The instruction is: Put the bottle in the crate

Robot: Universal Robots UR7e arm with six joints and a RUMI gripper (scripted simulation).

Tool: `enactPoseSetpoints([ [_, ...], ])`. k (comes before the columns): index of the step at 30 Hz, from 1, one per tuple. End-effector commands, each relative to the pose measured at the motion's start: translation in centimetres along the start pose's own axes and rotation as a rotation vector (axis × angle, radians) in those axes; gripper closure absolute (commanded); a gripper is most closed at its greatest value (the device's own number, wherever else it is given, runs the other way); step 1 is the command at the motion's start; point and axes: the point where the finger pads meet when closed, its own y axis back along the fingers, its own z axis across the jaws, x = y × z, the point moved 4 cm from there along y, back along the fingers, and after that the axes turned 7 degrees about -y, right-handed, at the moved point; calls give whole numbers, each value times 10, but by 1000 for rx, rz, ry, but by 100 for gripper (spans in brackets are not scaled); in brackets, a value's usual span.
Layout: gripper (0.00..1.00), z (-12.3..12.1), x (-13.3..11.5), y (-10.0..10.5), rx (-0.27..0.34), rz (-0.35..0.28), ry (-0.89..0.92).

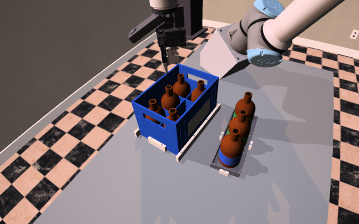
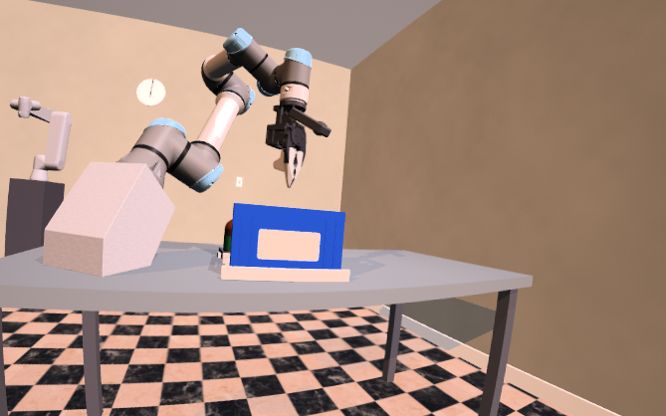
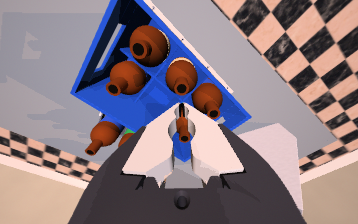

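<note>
The blue crate (image 1: 179,110) stands on the grey table and holds several brown bottles. Its one empty slot (image 1: 187,106) is the middle one on the side facing the tray. The grey tray (image 1: 235,141) to the crate's right holds three upright brown bottles: the near one (image 1: 231,148) has a blue label, and the middle one (image 1: 239,125) and the far one (image 1: 244,105) have green labels. My gripper (image 1: 165,67) hangs above the crate's far left corner, pointing down, shut and empty. It also shows in the exterior view (image 2: 290,180) and in the wrist view (image 3: 181,107), with the crate (image 3: 160,75) below it.
Pale wooden strips (image 1: 197,131) lie along the crate's base and small blocks sit by the tray. The arm's slanted base block (image 1: 219,54) stands behind the crate. A dark pedestal (image 2: 30,214) stands beyond the table's far end.
</note>
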Motion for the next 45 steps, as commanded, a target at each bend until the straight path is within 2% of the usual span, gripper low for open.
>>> enactPoseSetpoints([
  [1,100,0,0,0,0,1,0],
  [16,100,-2,-1,1,0,1,2],
  [21,100,-18,-16,2,-3,3,13],
  [25,100,-44,-41,5,-6,4,31],
  [27,100,-44,-41,5,-6,4,31],
  [35,100,-104,-125,6,-8,6,88],
  [41,100,-134,-191,3,-4,4,129],
  [45,100,-139,-208,2,-2,2,139],
])
